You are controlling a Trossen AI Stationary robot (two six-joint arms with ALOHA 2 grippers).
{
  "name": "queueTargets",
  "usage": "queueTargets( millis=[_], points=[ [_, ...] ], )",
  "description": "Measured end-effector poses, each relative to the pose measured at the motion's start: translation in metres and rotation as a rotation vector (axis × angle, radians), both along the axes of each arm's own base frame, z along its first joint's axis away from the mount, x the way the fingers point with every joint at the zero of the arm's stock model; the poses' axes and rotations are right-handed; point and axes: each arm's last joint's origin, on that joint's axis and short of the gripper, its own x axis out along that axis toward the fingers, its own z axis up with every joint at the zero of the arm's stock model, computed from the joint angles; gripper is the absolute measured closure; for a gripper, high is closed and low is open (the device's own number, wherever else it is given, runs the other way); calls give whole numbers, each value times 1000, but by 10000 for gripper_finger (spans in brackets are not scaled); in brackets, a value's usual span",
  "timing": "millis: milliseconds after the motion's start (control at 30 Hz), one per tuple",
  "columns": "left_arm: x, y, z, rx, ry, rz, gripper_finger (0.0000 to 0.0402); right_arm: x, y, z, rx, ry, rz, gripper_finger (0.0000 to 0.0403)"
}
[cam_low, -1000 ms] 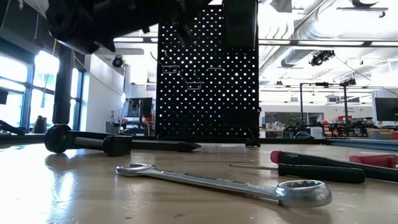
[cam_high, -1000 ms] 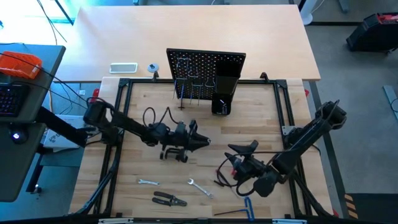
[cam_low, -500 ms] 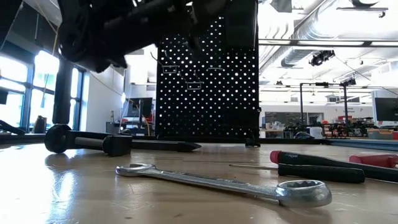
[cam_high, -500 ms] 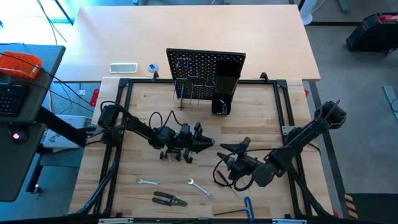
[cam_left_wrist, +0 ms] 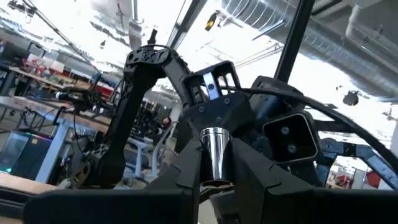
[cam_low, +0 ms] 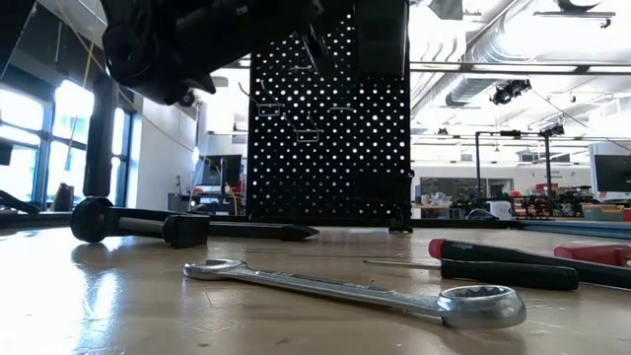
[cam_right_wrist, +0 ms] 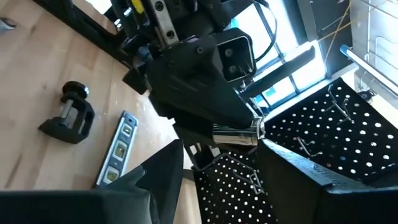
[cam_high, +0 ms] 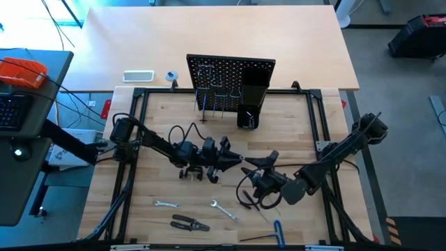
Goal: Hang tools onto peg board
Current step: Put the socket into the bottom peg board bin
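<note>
My left gripper (cam_high: 234, 159) is above the middle of the table, shut on a small silver metal bit (cam_left_wrist: 214, 149). My right gripper (cam_high: 254, 164) faces it from the right, open; its fingers (cam_right_wrist: 163, 177) stand apart near the bit (cam_right_wrist: 239, 134), and I cannot tell whether they touch it. The black peg board (cam_high: 230, 77) stands upright at the far edge with thin hooks and a black box holder (cam_high: 251, 104). A black C-clamp (cam_right_wrist: 68, 118) and a dark level (cam_right_wrist: 118, 149) lie on the table below the left arm. My left gripper pinches the silver bit's lower part (cam_left_wrist: 214, 177) between its two fingers. The fingers come about level from the table's left side. The bit's free end (cam_right_wrist: 252, 132) sticks out past the fingertips toward my right gripper, and the bit is lifted clear of the table.
Two silver wrenches (cam_high: 166, 204) (cam_high: 224, 210), black-handled pliers (cam_high: 189, 223) and a blue-handled hex key (cam_high: 279, 230) lie near the front edge. A red-handled screwdriver (cam_low: 513, 261) lies at the right in the low view. A black frame (cam_high: 317, 118) borders the work area.
My right gripper has moved toward the table's left, close to my left gripper. My left gripper has moved a little toward the right, still holding the bit above the table.
</note>
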Motion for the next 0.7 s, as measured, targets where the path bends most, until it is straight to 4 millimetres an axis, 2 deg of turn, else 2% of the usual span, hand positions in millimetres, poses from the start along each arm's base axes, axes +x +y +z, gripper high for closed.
queueTargets(
  millis=[333,700],
  points=[
    [2,0,4,-6,-14,9,351,3,-1,9,-57,-23,0,202],
    [2,-3,4,-8,-13,15,351,9,-10,11,-33,-49,-11,202]
  ],
)
